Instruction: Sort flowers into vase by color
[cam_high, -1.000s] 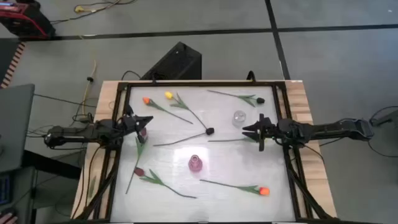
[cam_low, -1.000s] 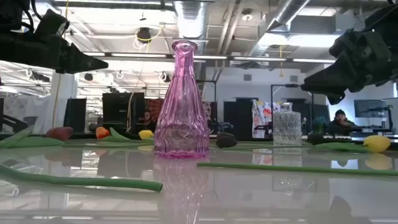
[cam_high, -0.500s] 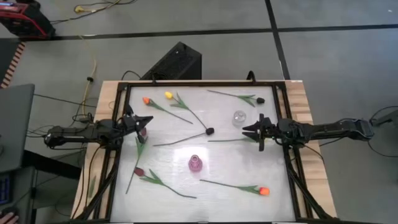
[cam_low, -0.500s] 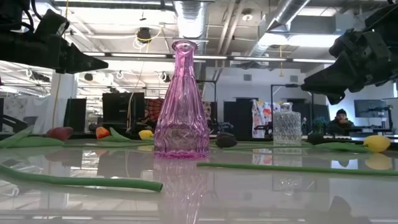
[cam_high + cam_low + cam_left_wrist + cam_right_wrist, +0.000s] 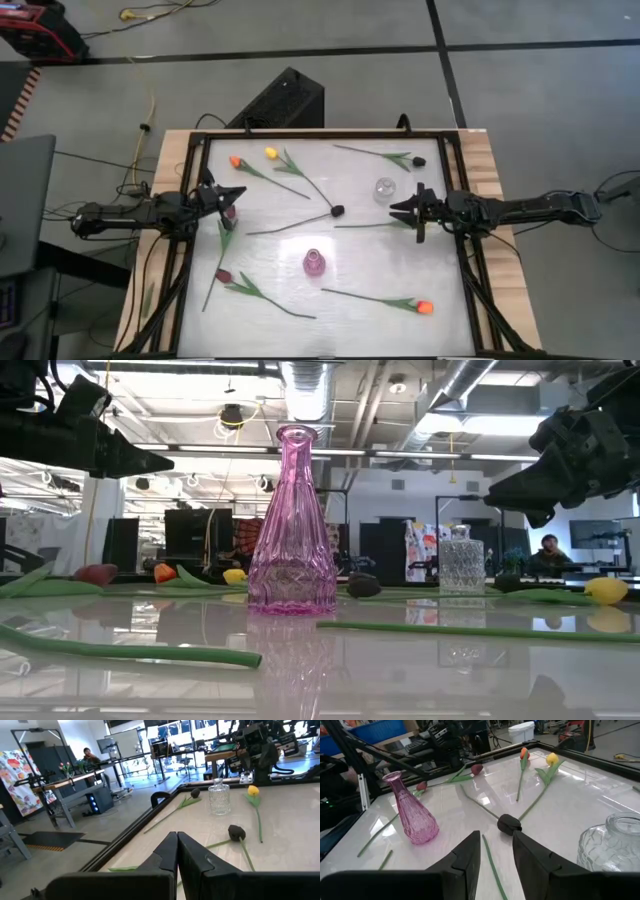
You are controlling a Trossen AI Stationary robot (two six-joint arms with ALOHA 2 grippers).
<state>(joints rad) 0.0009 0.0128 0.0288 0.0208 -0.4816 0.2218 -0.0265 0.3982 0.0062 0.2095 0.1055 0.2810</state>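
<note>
A pink glass vase [image 5: 314,263] stands near the table's middle front; it also shows in the right wrist view [image 5: 413,817]. A clear glass vase [image 5: 384,189] stands right of centre. Several tulips lie flat on the white table: orange [image 5: 234,161] and yellow [image 5: 270,153] heads at the far left, dark heads at the far right [image 5: 418,161] and in the middle [image 5: 338,210], a maroon head [image 5: 223,275] at the near left, an orange head [image 5: 425,307] at the near right. My left gripper [image 5: 238,193] hovers shut at the left edge. My right gripper [image 5: 398,209] hovers open at the right, above a green stem [image 5: 370,225].
A black frame [image 5: 320,133] runs round the table top. A black box [image 5: 285,100] stands behind the far edge. Free room lies along the table's near middle. A person sits in the room behind [image 5: 548,550].
</note>
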